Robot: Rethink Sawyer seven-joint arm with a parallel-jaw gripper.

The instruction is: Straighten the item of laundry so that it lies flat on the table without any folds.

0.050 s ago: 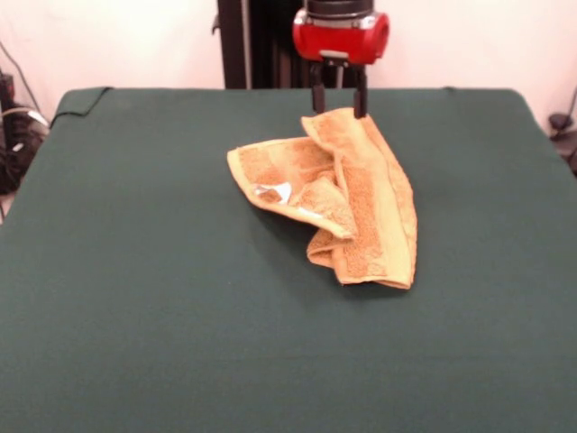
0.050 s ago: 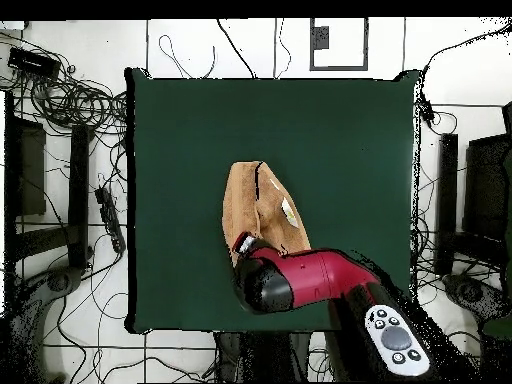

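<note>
The item of laundry [image 1: 347,194] is one small towel of orange-tan terry, its looped pile rough and nubby, with smoother woven bands running along its edges. It is not flat: it lies crumpled and doubled over itself on the table [image 1: 135,298], several layers folded in a loose heap. Its nearest end, well below and in front of the pincer, is a long folded strip ending in a squared corner. Midway, a flap curls across to one side, and two small white labels show there among the folds. The far end rises to a narrow peak directly at the pincer.

The pincer [image 1: 339,106], one pair of thin dark fingers under a glossy red and black wrist, hangs straight down with its tips at that raised peak. The fingers stand wide apart with the towel's top edge between them, not pinching it.

The table is one broad rectangle covered in matte dark green cloth, extending well beyond the towel all around.
</note>
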